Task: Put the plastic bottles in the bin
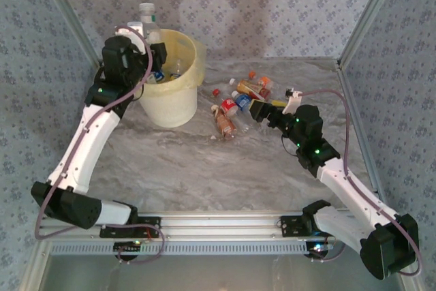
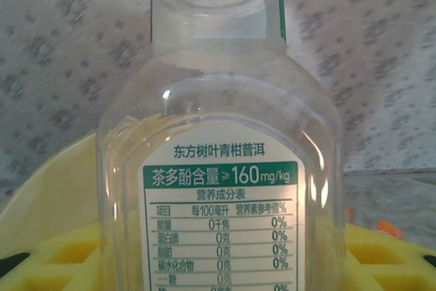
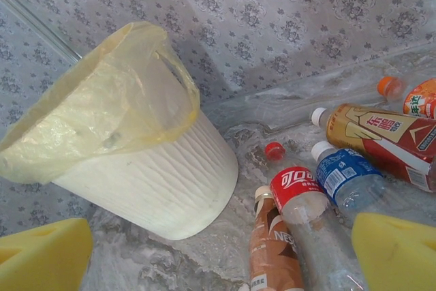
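Clamped clear bottle point(image 2: 218, 168) between yellow foam pads point(image 2: 54, 257) of left hand point(image 2: 218, 274), smooth rounded shoulders close to lens. Read white-and-green printed label from left wrist; from above, made out just pale upright shape by far-left rim of bin point(image 1: 170, 103). Noted bin as round cream bucket, ribbed wall, crinkled yellowish bag liner, several bottles point(image 1: 176, 67) already inside. Found right hand point(image 3: 218, 264) spread wide, gripping nothing, well above marbled table point(image 1: 204, 168). Saw from right wrist, lying on sides beside bin: brown coffee bottle point(image 3: 272, 250), red-labelled bottle point(image 3: 296, 192), blue-labelled bottle point(image 3: 340, 175), red-and-gold bottle point(image 3: 381, 134).
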